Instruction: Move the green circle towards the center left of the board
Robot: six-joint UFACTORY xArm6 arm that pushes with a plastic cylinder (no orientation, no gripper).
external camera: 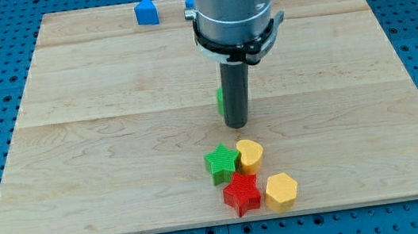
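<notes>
The green circle (220, 99) is mostly hidden behind my rod near the board's middle; only a thin green sliver shows at the rod's left edge. My tip (237, 125) rests on the board just in front of it, touching or nearly touching it. The rod hangs from the grey arm body (232, 6) at the view's top.
A green star (222, 163), yellow heart (250, 155), red star (242, 194) and yellow hexagon (282, 190) cluster below the tip. A blue block (146, 12) sits at the top edge; another blue block (189, 3) peeks out beside the arm. The wooden board (77, 149) lies on blue pegboard.
</notes>
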